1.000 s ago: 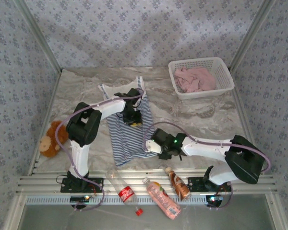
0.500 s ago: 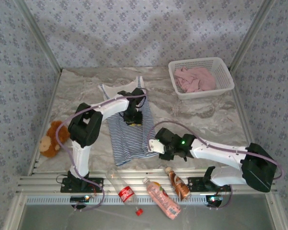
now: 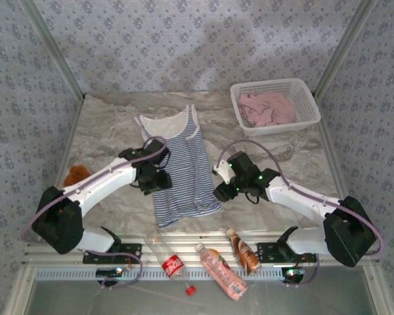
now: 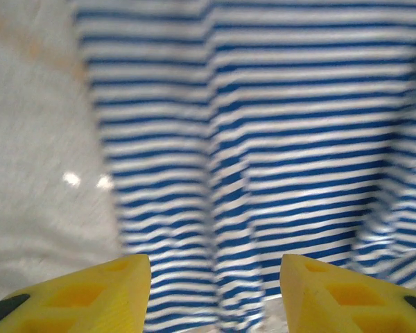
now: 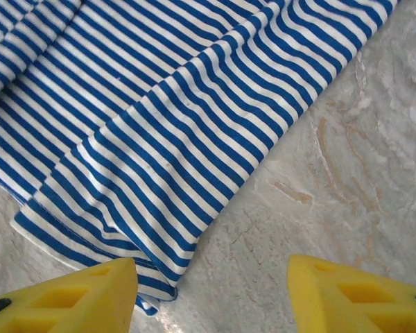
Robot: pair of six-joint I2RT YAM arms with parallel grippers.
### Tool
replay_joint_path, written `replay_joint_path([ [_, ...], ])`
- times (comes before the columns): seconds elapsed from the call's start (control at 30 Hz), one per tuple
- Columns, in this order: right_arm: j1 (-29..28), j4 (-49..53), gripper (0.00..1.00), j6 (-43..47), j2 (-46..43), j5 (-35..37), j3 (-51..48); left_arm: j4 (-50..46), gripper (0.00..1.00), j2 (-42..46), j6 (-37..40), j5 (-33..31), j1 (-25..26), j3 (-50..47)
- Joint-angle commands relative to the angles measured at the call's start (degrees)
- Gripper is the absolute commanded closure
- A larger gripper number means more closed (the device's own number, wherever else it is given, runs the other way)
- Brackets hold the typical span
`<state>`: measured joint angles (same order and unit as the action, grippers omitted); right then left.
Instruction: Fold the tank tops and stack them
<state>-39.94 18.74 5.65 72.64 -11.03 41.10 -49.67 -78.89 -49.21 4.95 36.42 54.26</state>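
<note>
Marble table [image 3: 105,131] | striped top [image 3: 184,167] between left hand [image 3: 161,183], right hand [image 3: 222,192] | both spread

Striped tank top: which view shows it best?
Top external: the whole striped tank top lies spread on the table, straps to hem. Left wrist gives a blurred close-up of its stripes. Right wrist gives a sharp look at one wrinkled hem corner.

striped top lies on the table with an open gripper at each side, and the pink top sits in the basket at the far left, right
One slip: the basket stands at the far right, not the far left, as the top view shows. The rest holds: the striped top lies on the table with the open left gripper and open right gripper at its sides, and the pink top sits in the basket.
</note>
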Motion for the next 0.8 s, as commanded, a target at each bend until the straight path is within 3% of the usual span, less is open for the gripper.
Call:
replay_joint_path([
  [0.0, 0.55, 2.91, 0.38, -8.89, 1.65, -1.77, 1.85, 1.5, 0.48, 4.1, -6.42, 2.31, -0.18, -5.93],
  [0.23, -0.36, 7.93, 0.38, -16.73, 4.76, -2.47, 1.06, 7.6, 0.48, 7.39, -12.42, 5.52, 2.58, -13.35],
  [0.77, -6.23, 5.86, 0.4, -16.73, 11.12, -1.49, 1.73, 11.36, 0.51, 2.48, -16.09, 5.07, 9.14, -17.64],
])
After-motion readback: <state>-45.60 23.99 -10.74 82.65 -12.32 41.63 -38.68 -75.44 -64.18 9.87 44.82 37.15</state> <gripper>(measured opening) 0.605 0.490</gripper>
